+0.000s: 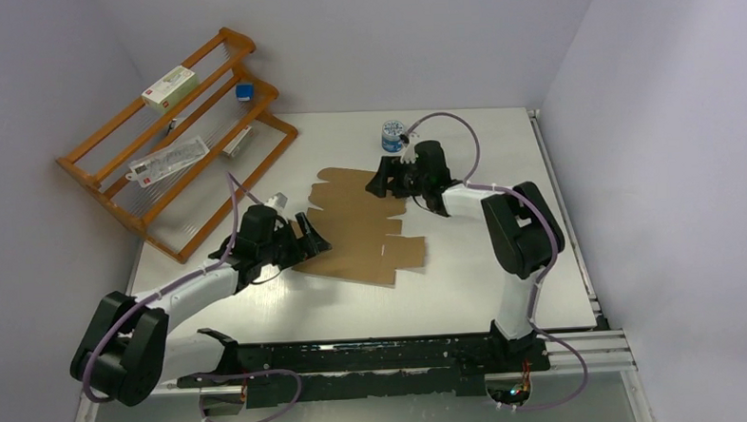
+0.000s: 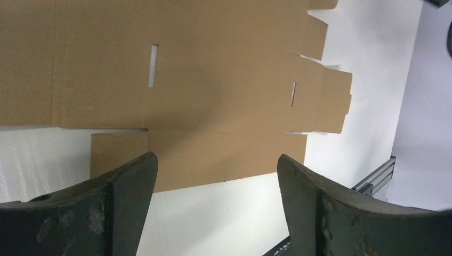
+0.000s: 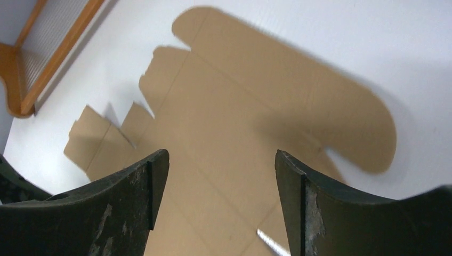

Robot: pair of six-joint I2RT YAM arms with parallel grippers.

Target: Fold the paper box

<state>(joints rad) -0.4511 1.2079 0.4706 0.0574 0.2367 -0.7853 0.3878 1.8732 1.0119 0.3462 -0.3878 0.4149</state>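
The paper box (image 1: 359,221) is a flat brown die-cut cardboard sheet lying unfolded on the white table (image 1: 468,283). My left gripper (image 1: 312,235) hovers at its left edge, open, with nothing between its fingers. In the left wrist view the paper box (image 2: 202,80) fills the upper picture, and the left gripper (image 2: 217,162) stands wide over its near flap and bare table. My right gripper (image 1: 385,180) sits at the sheet's far right corner, open. The right wrist view shows the right gripper (image 3: 221,160) above the paper box (image 3: 240,122), its jaws apart and empty.
A wooden rack (image 1: 181,143) with small white cartons stands at the back left. A small blue-and-white container (image 1: 392,135) sits behind the right gripper. A black rail (image 1: 376,354) runs along the near edge. Walls close in on both sides.
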